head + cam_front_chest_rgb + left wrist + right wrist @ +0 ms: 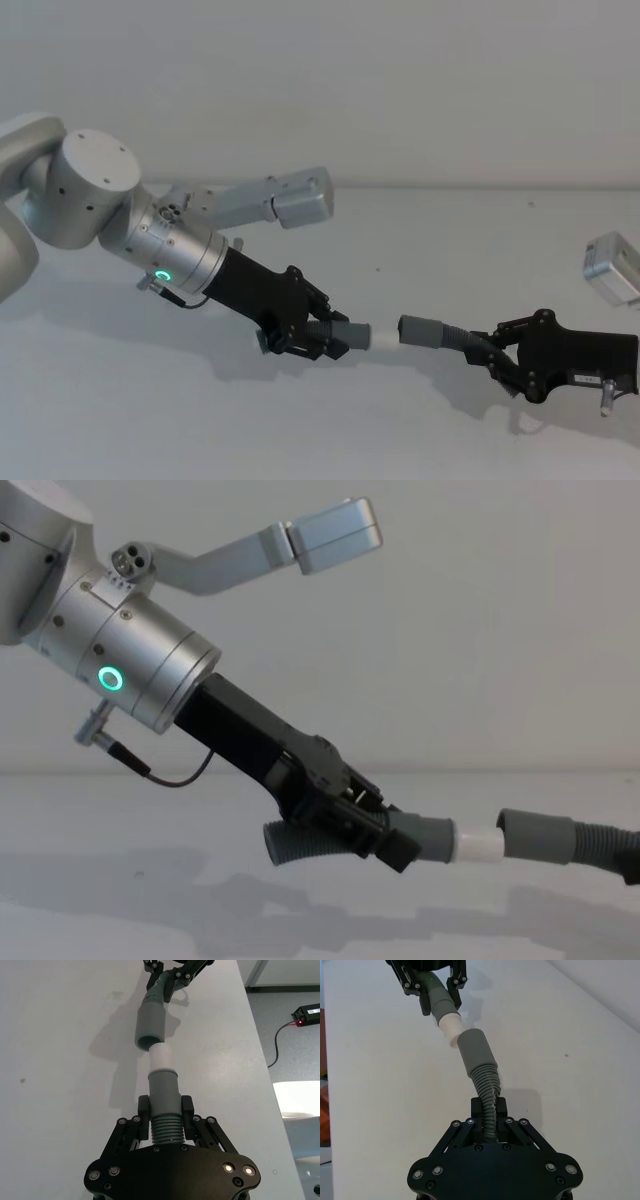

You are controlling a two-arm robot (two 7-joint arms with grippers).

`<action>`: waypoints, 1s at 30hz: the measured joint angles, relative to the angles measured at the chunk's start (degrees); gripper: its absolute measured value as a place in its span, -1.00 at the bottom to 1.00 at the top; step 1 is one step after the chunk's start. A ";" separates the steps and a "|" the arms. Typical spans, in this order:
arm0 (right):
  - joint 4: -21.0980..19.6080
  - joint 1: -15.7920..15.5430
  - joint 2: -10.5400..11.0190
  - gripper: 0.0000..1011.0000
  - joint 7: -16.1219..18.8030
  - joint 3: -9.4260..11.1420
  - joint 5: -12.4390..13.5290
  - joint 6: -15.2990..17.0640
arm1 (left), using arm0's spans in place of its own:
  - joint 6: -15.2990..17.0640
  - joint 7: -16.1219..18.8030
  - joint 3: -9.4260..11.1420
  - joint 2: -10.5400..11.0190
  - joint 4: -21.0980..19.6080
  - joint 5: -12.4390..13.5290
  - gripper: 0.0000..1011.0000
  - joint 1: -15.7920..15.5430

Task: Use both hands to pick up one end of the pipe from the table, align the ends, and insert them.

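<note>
Lighting is even, diffuse and bright, from overhead. Soft grey shadows fall on the table beneath both arms. No glare. Focus is sharp throughout; the green ring glows distinctly.

plain matte white surface beneath a bare pale grey wall. past the surface's edge: grey floor, a small black box with a red light, its black cable trailing.
</note>
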 joint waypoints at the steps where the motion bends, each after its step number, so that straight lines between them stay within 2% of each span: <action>1: 0.02 0.02 -0.01 -0.73 -0.01 -0.02 0.00 0.02 | 0.16 0.08 0.01 0.11 -0.09 0.01 -0.30 0.04; 15: 0.34 0.53 -0.18 -0.73 0.03 -0.48 -0.09 0.18 | 1.11 0.58 0.02 0.56 -0.06 0.45 -0.30 0.13; 30: 0.06 0.61 -0.32 -0.73 -0.26 -0.80 -0.67 0.24 | 0.59 0.55 -0.33 0.24 0.92 0.72 -0.30 0.21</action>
